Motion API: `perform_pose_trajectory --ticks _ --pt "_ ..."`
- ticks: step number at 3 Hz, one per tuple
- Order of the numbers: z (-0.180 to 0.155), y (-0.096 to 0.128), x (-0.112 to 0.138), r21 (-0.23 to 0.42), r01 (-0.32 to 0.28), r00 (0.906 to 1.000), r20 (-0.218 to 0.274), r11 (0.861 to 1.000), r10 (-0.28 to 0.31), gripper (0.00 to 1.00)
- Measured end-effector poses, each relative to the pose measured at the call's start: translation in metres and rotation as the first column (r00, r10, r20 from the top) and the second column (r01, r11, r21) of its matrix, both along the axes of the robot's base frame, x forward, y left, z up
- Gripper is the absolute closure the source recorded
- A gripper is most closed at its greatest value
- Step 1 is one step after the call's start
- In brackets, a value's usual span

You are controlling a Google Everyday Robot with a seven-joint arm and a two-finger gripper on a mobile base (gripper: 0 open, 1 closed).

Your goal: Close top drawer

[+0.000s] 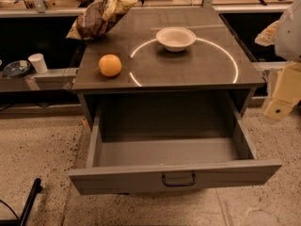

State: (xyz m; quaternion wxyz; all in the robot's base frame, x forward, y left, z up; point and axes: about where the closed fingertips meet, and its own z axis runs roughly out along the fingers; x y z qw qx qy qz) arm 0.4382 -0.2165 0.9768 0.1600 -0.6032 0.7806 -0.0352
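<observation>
One top drawer [117,180] juts wide open over the floor [37,145], its bottom bare, while my gripper [281,100] hangs beside its right wall, grip state I cannot tell.

arm [290,29]: right edge, upper | pincer [281,100]: right edge, below it, tilted down-left

Floor [141,211] before the top drawer [117,179] lies free; tool [282,97] hangs at its right.
</observation>
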Motion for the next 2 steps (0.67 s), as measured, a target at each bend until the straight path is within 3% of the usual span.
perform_pose_trajectory --ticks 2 --pt "-0.019 0.003 0.006 -0.002 -0.02 0.9996 -0.022 1.0 0.019 0.0"
